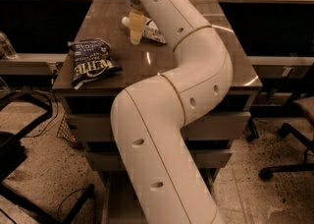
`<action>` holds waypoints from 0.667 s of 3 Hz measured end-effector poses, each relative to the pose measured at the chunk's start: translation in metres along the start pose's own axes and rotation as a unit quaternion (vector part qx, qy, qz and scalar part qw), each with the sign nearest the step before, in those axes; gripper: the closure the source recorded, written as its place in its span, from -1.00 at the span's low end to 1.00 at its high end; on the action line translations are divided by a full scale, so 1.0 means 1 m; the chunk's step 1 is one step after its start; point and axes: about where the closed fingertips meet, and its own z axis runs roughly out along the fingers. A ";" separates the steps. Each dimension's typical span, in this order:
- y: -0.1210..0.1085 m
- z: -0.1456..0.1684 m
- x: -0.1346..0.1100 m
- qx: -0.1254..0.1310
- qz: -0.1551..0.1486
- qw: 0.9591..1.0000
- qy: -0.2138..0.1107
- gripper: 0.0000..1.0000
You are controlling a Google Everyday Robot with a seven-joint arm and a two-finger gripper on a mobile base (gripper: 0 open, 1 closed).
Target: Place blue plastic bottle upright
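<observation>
The blue plastic bottle (153, 31) lies on its side at the far middle of the brown table (162, 58), its white cap (126, 21) pointing left. My gripper (136, 32) hangs down in front of the bottle's cap end, close to the tabletop. My big white arm (171, 110) curves up from the bottom of the view and hides the bottle's right end. I cannot tell whether the gripper touches the bottle.
A dark blue chip bag (91, 63) lies near the table's left front corner. Office chairs stand on the left (19, 139) and the right (294, 120). A wire basket (64, 129) sits under the table. A shelf runs along the back.
</observation>
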 end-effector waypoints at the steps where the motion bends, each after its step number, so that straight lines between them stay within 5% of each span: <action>1: 0.008 0.017 -0.003 -0.019 0.007 1.000 0.000 -1.00; 2: 0.013 0.031 -0.006 -0.028 0.018 0.999 0.002 -1.00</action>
